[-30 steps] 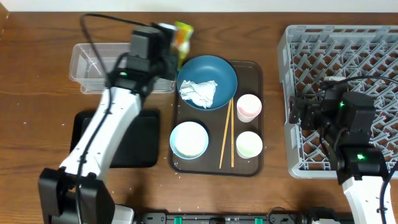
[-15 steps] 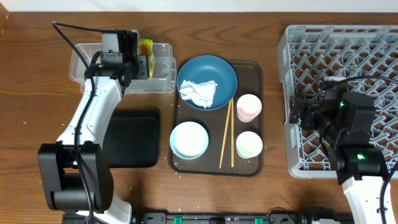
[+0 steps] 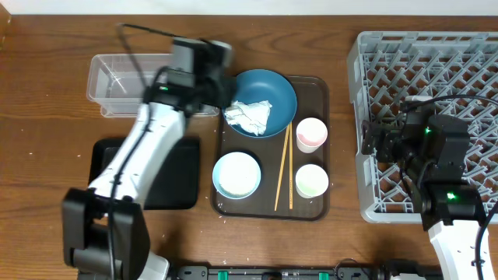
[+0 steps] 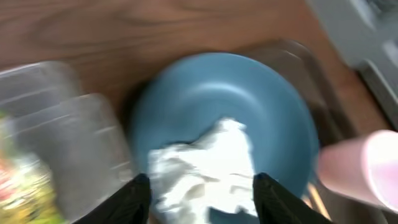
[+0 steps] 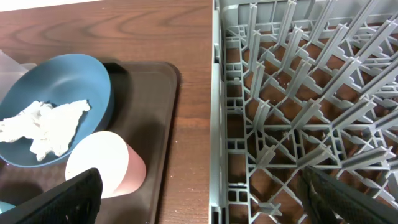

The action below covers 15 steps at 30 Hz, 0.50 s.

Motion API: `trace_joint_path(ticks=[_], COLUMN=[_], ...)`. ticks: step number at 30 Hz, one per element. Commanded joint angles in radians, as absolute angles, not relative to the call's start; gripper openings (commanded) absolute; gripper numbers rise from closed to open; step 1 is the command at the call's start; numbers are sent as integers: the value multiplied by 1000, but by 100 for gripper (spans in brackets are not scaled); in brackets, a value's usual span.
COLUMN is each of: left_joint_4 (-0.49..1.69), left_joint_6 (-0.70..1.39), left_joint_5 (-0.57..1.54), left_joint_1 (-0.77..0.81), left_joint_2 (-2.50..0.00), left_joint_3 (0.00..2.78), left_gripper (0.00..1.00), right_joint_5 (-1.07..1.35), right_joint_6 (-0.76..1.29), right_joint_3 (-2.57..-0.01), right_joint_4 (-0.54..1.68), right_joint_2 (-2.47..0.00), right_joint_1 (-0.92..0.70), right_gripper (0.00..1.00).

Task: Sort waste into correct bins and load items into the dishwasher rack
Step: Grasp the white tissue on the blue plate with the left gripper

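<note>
My left gripper (image 4: pixel 202 202) is open and hovers over the crumpled white tissue (image 4: pixel 205 165), which lies on the dark blue plate (image 3: pixel 272 89). Its view is blurred. The snack wrapper (image 4: pixel 17 193) lies in the clear tub (image 3: pixel 117 78), at the lower left of the left wrist view. On the brown tray (image 3: pixel 320 93) are a light blue bowl (image 3: pixel 236 174), two cups (image 3: pixel 311 134) (image 3: pixel 311 180) and the chopsticks (image 3: pixel 284 167). My right gripper (image 5: pixel 211 199) is open and empty over the left edge of the grey rack (image 3: pixel 436 70).
A shallow black tray (image 3: pixel 175 183) lies in front of the clear tub, partly under my left arm. The pink-sided cup (image 5: pixel 102 165) sits close to the right gripper's left finger. Bare wood separates the brown tray and the rack.
The left gripper opened and let the snack wrapper go into the clear tub, then swung right to the blue plate. The right arm has not moved.
</note>
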<state>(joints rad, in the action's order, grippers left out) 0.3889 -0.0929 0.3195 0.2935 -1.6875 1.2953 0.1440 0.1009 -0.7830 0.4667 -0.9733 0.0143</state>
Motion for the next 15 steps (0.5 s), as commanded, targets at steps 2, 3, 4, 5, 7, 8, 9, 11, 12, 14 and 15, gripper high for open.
trace_joint_path(ticks=[2, 3, 4, 5, 7, 8, 9, 11, 12, 14, 15], left_joint_4=[406, 407, 407, 407, 406, 406, 406, 406, 407, 407, 407], left_joint_6=[-191, -191, -192, -200, -210, -209, -209, -209, -210, -209, -209], left_joint_5=[239, 203, 177, 158, 110, 91, 76, 54, 54, 54, 54], left_joint_1=[375, 392, 403, 411, 421, 423, 424, 424, 424, 424, 424], left_joint_2=[-1758, -1782, -1803, -1823, -1867, -1884, -1899, -1930, -1944, -1961, -1969], left_joint_3=[1282, 1282, 1282, 1282, 1282, 1282, 1282, 1282, 1282, 1282, 1282], left_gripper=[58, 58, 58, 58, 59, 61, 62, 63, 62, 62, 61], right_joint_5=[154, 154, 154, 154, 154, 154, 154, 154, 154, 154, 154], right_joint_6=[89, 89, 89, 89, 89, 89, 89, 89, 89, 89, 89], right_joint_3=[-803, -803, -803, -803, -803, -803, -803, -803, -803, -803, -803], right_joint_4=[469, 470, 472, 472, 473, 474, 476, 477, 479, 480, 481], right_joint_2=[-973, -973, -973, -973, -973, -973, -973, -973, -973, -973, -973], right_joint_1=[6, 6, 6, 6, 6, 6, 6, 6, 6, 6, 6], right_gripper=[99, 99, 99, 99, 99, 99, 99, 99, 99, 99, 99])
